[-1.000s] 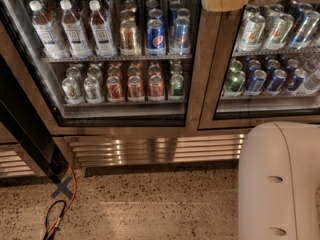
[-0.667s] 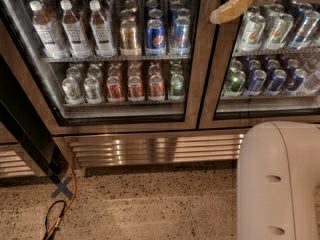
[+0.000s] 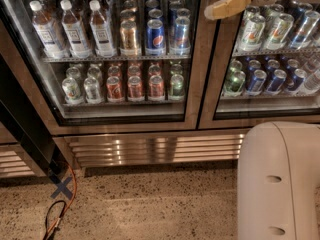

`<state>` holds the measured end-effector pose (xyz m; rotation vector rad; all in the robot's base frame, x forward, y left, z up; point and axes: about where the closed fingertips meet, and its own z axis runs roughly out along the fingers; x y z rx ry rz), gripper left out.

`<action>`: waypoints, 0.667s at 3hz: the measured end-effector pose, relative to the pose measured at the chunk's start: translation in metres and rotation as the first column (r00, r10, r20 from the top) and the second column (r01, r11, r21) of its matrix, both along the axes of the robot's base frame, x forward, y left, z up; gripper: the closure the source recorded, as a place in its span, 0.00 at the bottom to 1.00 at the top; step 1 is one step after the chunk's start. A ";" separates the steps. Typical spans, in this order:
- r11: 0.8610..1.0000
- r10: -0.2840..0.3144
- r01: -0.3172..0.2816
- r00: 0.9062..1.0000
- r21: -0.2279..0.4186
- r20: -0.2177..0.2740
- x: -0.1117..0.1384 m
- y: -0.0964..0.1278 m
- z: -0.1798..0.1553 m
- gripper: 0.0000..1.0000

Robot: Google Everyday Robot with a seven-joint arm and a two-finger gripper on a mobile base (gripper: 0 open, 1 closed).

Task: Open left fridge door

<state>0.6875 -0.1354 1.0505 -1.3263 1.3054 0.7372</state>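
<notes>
Because my hand (image 3: 229,5), how open I cannot tell, sits by the upper right edge of the left fridge door (image 3: 120,59), a pull could slip off its smooth frame.

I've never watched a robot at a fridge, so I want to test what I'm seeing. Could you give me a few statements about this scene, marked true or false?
1. The gripper is high up on the right, in front of the steel frame at the right edge of the left fridge door. True.
2. Behind the left fridge door there are only cans. False: bottles stand on the upper shelf beside the cans.
3. An orange cable lies on the floor at the lower left. True.
4. The ribbed grille sits above the doors. False: it runs below them, just above the floor.
</notes>
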 end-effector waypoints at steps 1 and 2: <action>1.000 0.000 0.000 1.000 0.000 0.000 0.000 0.000 0.000 0.44; 1.000 0.000 0.000 1.000 0.000 0.000 0.000 0.000 0.000 0.64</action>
